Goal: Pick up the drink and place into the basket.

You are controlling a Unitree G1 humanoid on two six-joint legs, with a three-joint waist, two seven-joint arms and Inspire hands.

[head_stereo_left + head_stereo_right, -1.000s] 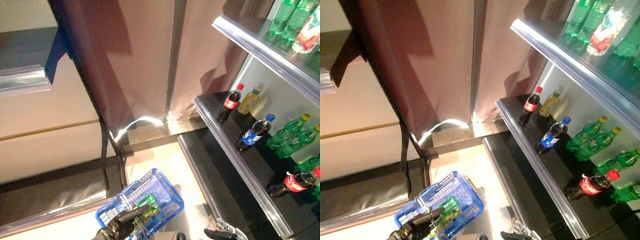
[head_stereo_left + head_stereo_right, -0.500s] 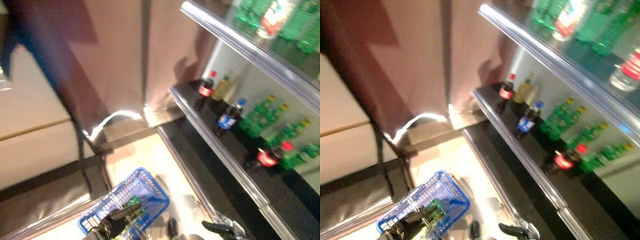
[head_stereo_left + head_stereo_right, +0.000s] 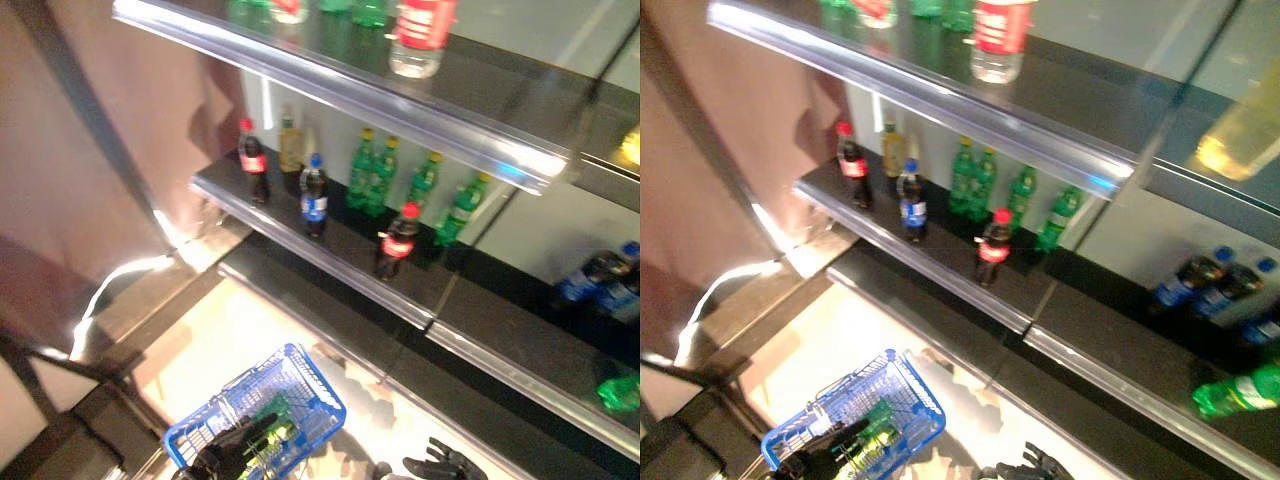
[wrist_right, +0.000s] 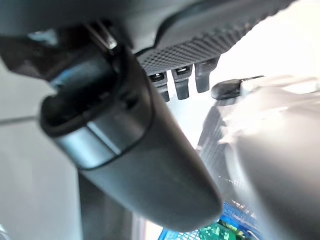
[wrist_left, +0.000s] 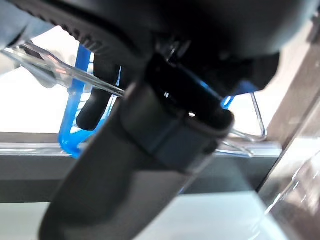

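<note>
A blue wire basket (image 3: 300,390) hangs low in the eye views, with a green bottle (image 3: 268,420) lying inside it. My left hand (image 3: 225,455) sits at its near rim, and in the left wrist view its fingers (image 5: 92,110) curl over the basket's metal handle (image 5: 60,72). At the bottom edge, below the shelves, my right hand (image 3: 440,466) is open and holds nothing. Drinks stand on the middle shelf (image 3: 330,265): a cola bottle (image 3: 397,240) near its front, a blue-labelled dark bottle (image 3: 314,195), another cola (image 3: 252,160) and several green bottles (image 3: 365,175).
An upper shelf (image 3: 350,90) with more bottles juts out overhead. Further right stand blue-capped bottles (image 3: 600,280) and a green bottle (image 3: 620,390). A dark ledge (image 3: 330,330) runs under the middle shelf. A brown wall (image 3: 90,120) closes the left side.
The whole picture has swung towards the shelves, so the camera moved and more bottles show. The basket, left hand and right hand keep their places at the bottom edge.
</note>
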